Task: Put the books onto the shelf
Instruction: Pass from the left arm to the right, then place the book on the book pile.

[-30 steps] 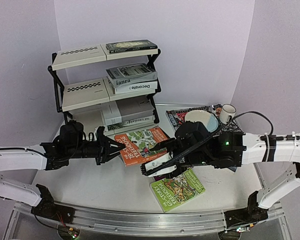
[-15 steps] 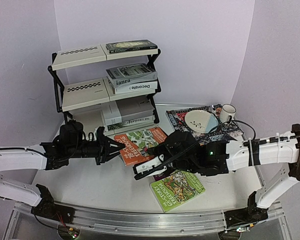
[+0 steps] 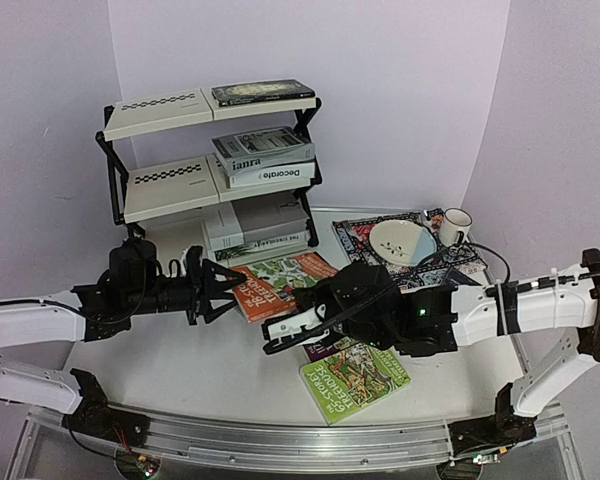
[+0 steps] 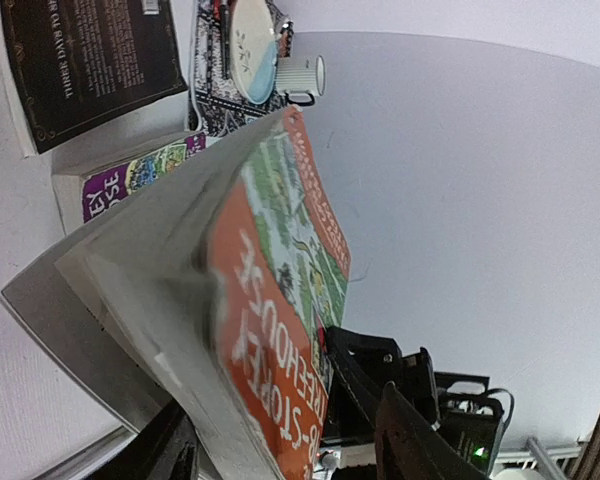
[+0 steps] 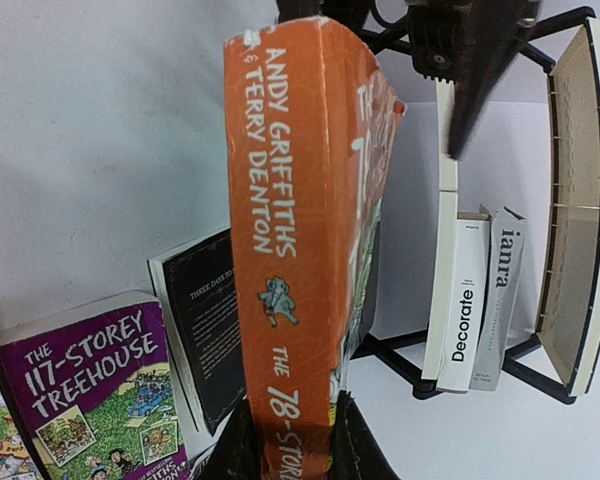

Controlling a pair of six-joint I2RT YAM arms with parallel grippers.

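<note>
Shelf (image 3: 160,105) is holding several books (image 3: 263,160); right gripper (image 5: 298,445) is clamping orange book (image 5: 290,200), left gripper (image 3: 230,288) is standing open; three are lying unshelved.

Showing a white tubular left arm (image 3: 25,318) and a white tubular right arm (image 3: 545,298), carrying black joint housings (image 3: 130,282). Ending in a black two-finger left end effector (image 4: 285,440) and a black two-finger right end effector (image 5: 295,440). Trailing a thin black cable (image 3: 492,258) and glowing a small green light (image 3: 421,311).
</note>
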